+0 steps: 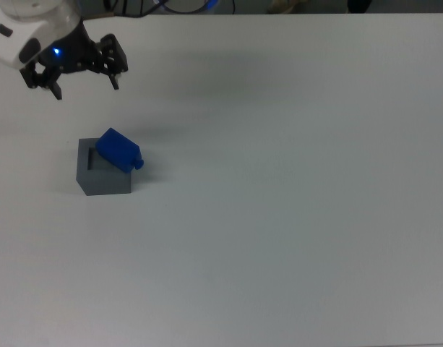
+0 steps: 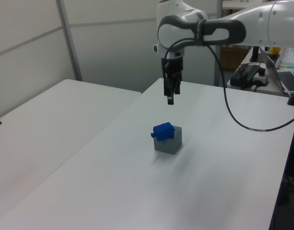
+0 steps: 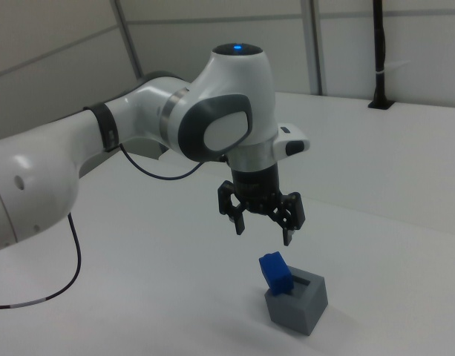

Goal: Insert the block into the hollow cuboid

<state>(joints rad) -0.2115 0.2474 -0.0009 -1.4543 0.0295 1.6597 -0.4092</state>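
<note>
Hand (image 3: 263, 224) is hanging up above the table (image 1: 293, 188), fingers spread wide and holding nothing. The block (image 1: 118, 151) is lying tilted across the top of the hollow cuboid (image 1: 102, 177), one end poking past the edge on the top view's right, so I'd say it isn't properly in. To fix it, I'd come straight down, regrip the block along its long sides, stand it upright over the recess, then lower slowly before letting go.

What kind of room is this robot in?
Probably a robotics lab: a white robot arm works over a plain white table, with partition panels behind and a cluttered desk of equipment nearby.
</note>
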